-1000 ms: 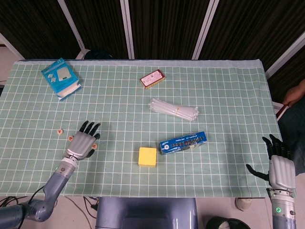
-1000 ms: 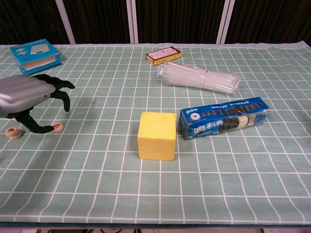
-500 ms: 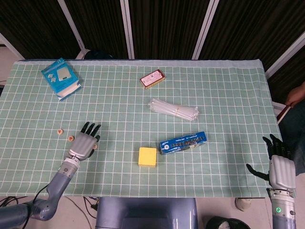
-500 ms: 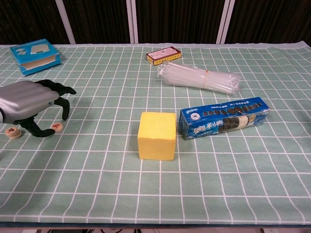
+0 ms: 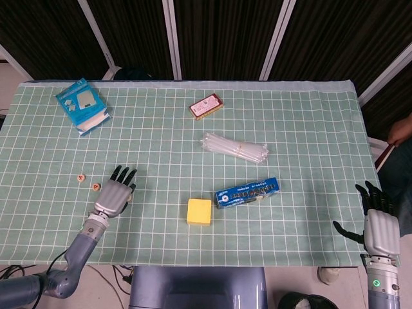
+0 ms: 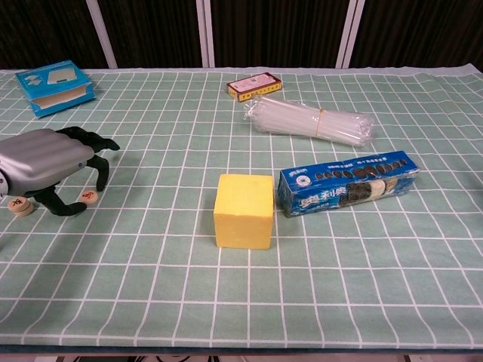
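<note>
1. The left hand (image 6: 47,162) is cut off at the chest view's left edge, so its wrist is out of sight there. Its dark fingers (image 6: 96,162) arch down toward the cloth, spread apart.
2. A small round wooden disc (image 6: 89,197) with a red mark lies under those arched fingers; whether a fingertip touches it is hard to tell. The head view hides most of it beneath the hand.
3. A second disc (image 6: 19,205) sits just left of the hand, and a third disc (image 5: 80,177) lies further left in the head view. Their marks are too small to read.
4. The right hand (image 5: 378,226) hangs off the table's right edge, fingers spread, holding nothing.
5. The yellow block (image 6: 244,210) stands well right of the left hand, the blue cookie pack (image 6: 349,182) beside it.
6. Farther back lie a straw bundle (image 6: 309,120), a red box (image 6: 255,85) and a blue box (image 6: 54,87).
</note>
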{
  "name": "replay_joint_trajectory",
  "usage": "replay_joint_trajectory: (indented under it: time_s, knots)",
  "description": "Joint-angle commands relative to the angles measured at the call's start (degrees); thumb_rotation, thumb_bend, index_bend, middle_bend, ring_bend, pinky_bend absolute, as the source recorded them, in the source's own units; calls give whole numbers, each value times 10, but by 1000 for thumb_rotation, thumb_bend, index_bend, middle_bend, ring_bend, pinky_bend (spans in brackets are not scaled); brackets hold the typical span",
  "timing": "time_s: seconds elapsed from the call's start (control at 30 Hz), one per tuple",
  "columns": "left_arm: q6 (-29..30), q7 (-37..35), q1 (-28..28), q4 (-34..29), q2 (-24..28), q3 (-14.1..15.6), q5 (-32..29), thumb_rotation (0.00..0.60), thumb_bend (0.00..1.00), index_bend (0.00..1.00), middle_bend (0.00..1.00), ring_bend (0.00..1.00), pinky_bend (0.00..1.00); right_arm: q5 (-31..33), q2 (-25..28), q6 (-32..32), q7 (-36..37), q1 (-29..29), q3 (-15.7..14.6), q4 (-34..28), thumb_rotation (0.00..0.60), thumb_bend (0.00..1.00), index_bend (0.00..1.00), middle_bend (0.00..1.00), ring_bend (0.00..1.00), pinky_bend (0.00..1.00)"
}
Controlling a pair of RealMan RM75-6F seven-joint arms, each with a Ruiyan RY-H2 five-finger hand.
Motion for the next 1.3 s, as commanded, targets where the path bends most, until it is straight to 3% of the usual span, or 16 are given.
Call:
replay_joint_trajectory:
  time_s: [0.03, 1.3]
  knots:
    - [0, 0, -2, -1, 0, 1, 0, 600, 309, 452, 59, 0, 0, 0, 0, 0, 0, 0, 0, 0, 600, 266, 118, 51, 2, 0]
    - [16, 15, -5, -6, 4, 9, -10, 600, 344, 501, 79, 0, 0, 9, -1, -1, -2, 0, 3, -4, 600, 267, 118, 51, 2, 0]
